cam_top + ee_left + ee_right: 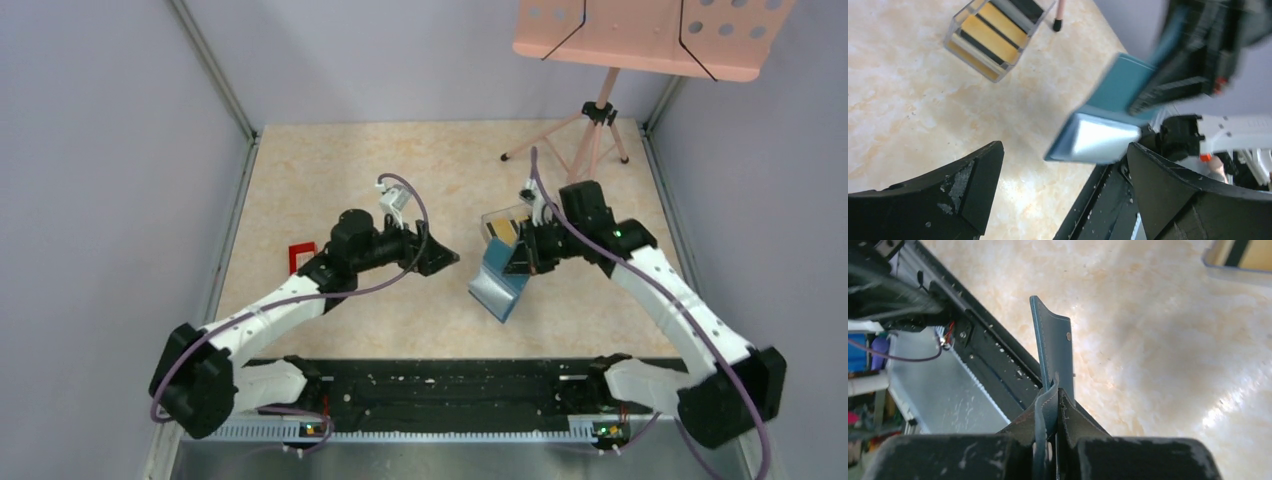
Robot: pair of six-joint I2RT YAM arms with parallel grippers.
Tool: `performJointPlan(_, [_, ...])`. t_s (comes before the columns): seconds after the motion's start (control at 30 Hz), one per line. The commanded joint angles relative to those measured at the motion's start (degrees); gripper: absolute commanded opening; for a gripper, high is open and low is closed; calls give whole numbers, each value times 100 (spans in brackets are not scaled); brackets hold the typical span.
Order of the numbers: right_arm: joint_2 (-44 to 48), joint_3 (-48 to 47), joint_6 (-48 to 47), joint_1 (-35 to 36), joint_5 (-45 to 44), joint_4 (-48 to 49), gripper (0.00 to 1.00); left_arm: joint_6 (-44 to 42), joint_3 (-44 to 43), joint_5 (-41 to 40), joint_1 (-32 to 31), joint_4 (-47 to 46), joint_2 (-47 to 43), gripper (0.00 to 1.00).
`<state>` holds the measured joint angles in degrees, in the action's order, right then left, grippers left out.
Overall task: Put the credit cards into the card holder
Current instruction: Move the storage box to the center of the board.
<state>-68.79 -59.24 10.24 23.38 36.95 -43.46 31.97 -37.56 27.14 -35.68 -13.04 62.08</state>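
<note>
Tightly pressed together, the fingers of the right gripper [1050, 402] pinch one edge of the card holder [1053, 355]. The holder is teal-blue leather with a stitched border and a small metal stud, and it rises edge-on from the grip. The left gripper [1065, 165] stands wide apart with nothing between its black, scuffed fingers [973, 180]. It is just beside the holder but not touching it.

From the left wrist camera, the holder hangs off the table with its paler inner lining and a silvery face turned toward the lens, a side the right wrist camera hides. That same view looks into the clear box [993, 37], where the credit cards [980, 37] lie overlapping in a row, gold-yellow with dark stripes. Overhead, the holder dangles below the right gripper near the middle of the table [350, 180], with the box just behind it. A small red object [300, 257] lies by the left arm, which only the overhead view shows.

The tabletop is mottled beige, like marble. Pale lavender walls [110, 180] close in three sides, and a pink music stand [650, 35] stands at the far right corner.
</note>
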Motion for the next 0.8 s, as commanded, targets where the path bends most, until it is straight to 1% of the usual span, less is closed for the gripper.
performJointPlan(0.0, [1095,346,787,-114,-1059,-68,0,858,-784,-401,-19,-252,1073,99])
performJointPlan(0.07, [1537,531,1111,-107,-1509,-140,0,1261,-1317,-605,-22,264,1726,99])
performJointPlan(0.1, [1752,614,1237,-111,-1664,-170,0,1370,-1693,-577,-22,634,2254,99])
performJointPlan(0.23, [2249,717,1559,-114,-2168,-497,0,1767,-3512,-166,-29,2342,4046,98])
performJointPlan(0.27, [2295,702,1596,-116,-2199,-576,0,1850,-3951,-56,-60,2574,4463,96])
performJointPlan(0.33, [2340,643,1629,-112,-2234,-746,0,2068,-4484,-81,-135,2643,5045,94])
performJointPlan(0.4, [2357,557,1602,-118,-2294,-878,0,2180,-5024,-407,-224,2867,5438,91])
performJointPlan(0.5, [2371,429,1548,-120,-2363,-1023,0,2287,-5612,-1018,-260,3569,5887,84])
performJointPlan(0.6, [2396,413,1541,-112,-2330,-1068,0,2389,-5795,-1258,-270,3647,6139,68])
performJointPlan(0.77, [2372,407,1505,-110,-2310,-1069,0,2280,-6077,-1454,-306,4138,6521,56])
